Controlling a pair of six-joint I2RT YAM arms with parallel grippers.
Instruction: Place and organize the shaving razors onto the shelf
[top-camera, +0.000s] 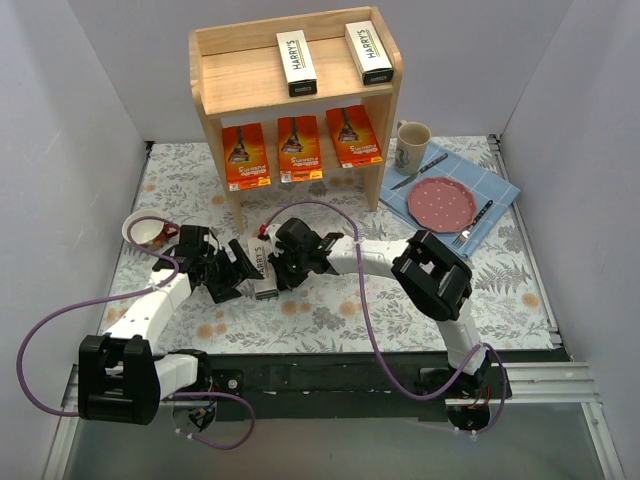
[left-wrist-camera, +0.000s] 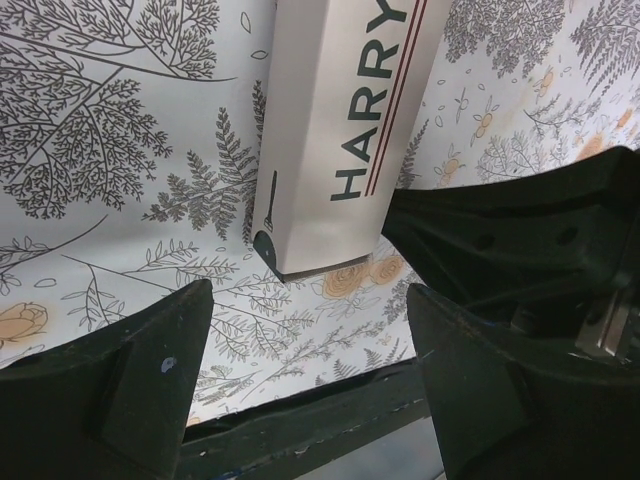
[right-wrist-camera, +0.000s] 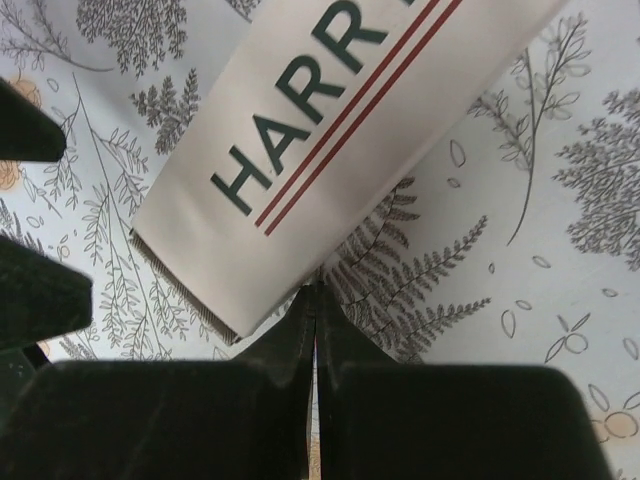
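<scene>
One long white "HARRY'S" razor box (top-camera: 262, 268) lies flat on the floral tablecloth between my two grippers. My left gripper (top-camera: 243, 272) is open at its near-left side; in the left wrist view its fingers (left-wrist-camera: 130, 390) straddle bare cloth just short of the box's dark end (left-wrist-camera: 330, 130). My right gripper (right-wrist-camera: 316, 290) is shut, with its closed tips touching the box's long edge (right-wrist-camera: 330, 140) and holding nothing. The wooden shelf (top-camera: 240, 85) carries two white boxes (top-camera: 296, 62) on its top tier. Three orange razor packs (top-camera: 298, 148) stand on the lower tier.
A patterned mug (top-camera: 411, 145), a pink plate (top-camera: 442, 202), a knife (top-camera: 420, 170) and a fork (top-camera: 474, 225) sit on a blue cloth (top-camera: 500, 185) right of the shelf. A red-and-white cup (top-camera: 148, 232) stands at the left by my left arm.
</scene>
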